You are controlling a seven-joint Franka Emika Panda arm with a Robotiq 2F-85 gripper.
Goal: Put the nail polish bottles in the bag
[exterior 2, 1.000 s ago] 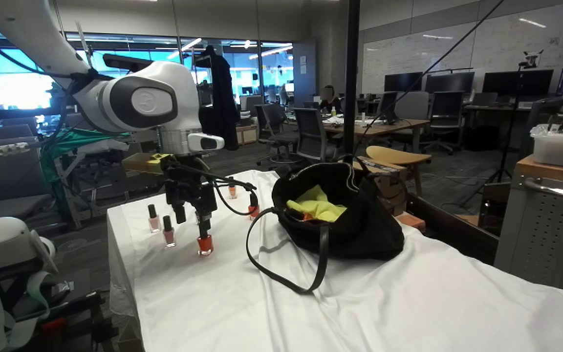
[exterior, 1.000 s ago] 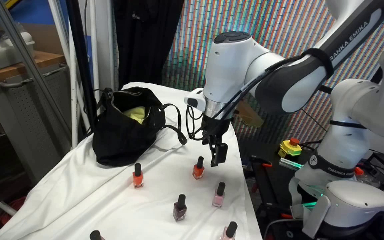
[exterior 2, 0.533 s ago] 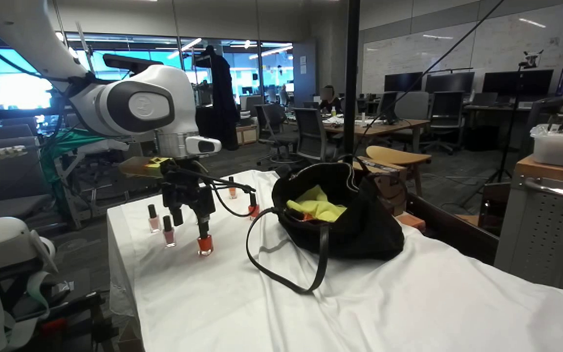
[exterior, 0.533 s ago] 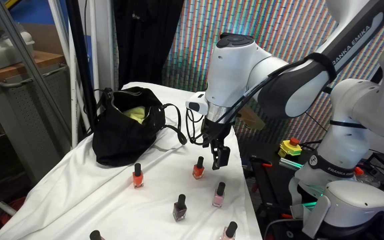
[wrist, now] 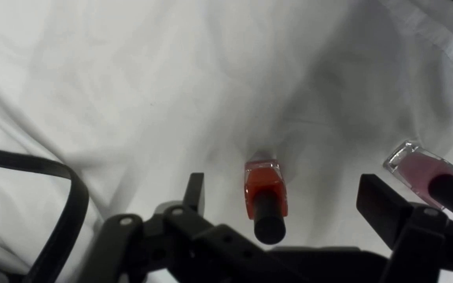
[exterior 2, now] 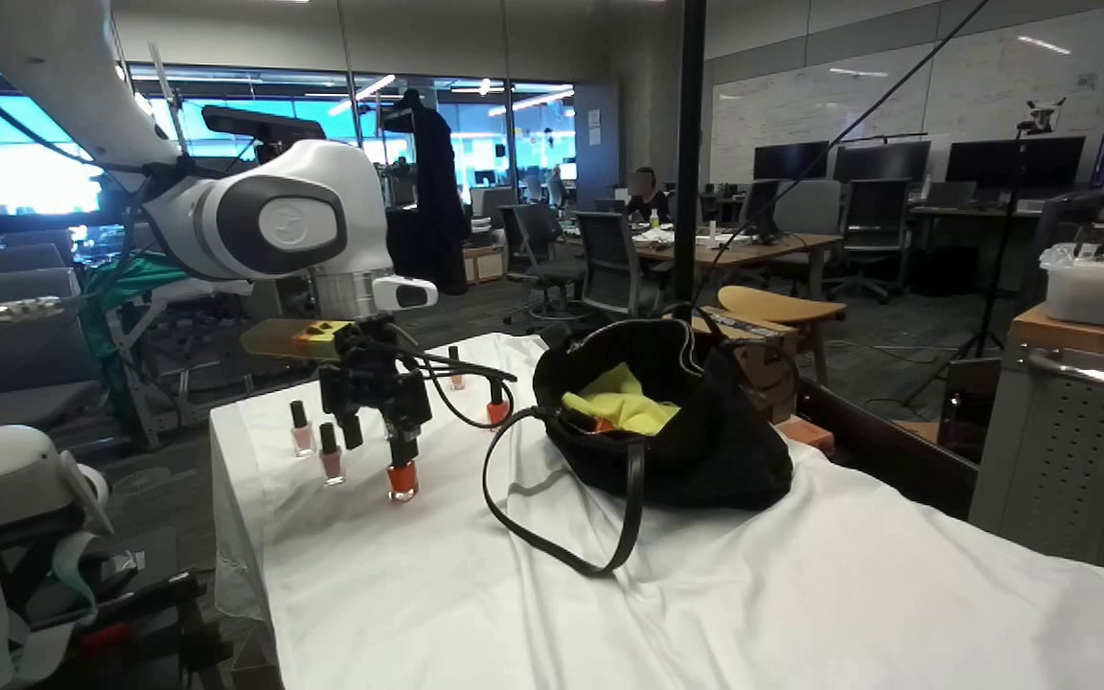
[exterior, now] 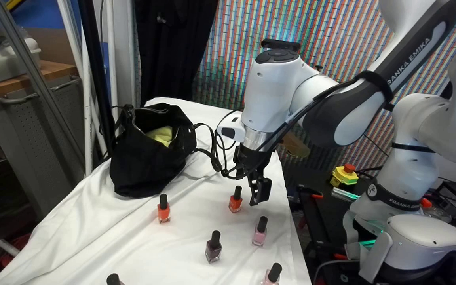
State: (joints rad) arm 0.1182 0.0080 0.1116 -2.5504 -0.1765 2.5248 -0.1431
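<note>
My gripper (wrist: 280, 190) is open and points down at a red-orange nail polish bottle (wrist: 265, 179). From the wrist, this upright bottle shows between the fingers, nearer the left one, touched by neither. One finger covers most of its cap in an exterior view (exterior 2: 402, 479). To the right in the wrist view stands a pink bottle (wrist: 423, 173). An orange bottle (exterior: 164, 213), a dark bottle (exterior: 213, 252) and a pale pink bottle (exterior: 271, 276) also stand on the cloth. Another bottle (exterior: 114, 279) is cut off by the frame. The black bag (exterior: 145, 166) gapes open, yellow-green inside.
A looped bag handle (exterior 2: 633, 508) lies on the white cloth (exterior 2: 475, 613), between the bag and the bottles. Something small and red (exterior 2: 602, 425) shows on the yellow lining inside the bag. The table edge (exterior: 297, 245) runs close to the pink bottles.
The arm has come down a little, bringing the gripper lower beside the red-orange bottle. Its fingers have stayed apart; bottles and bag have not moved.
</note>
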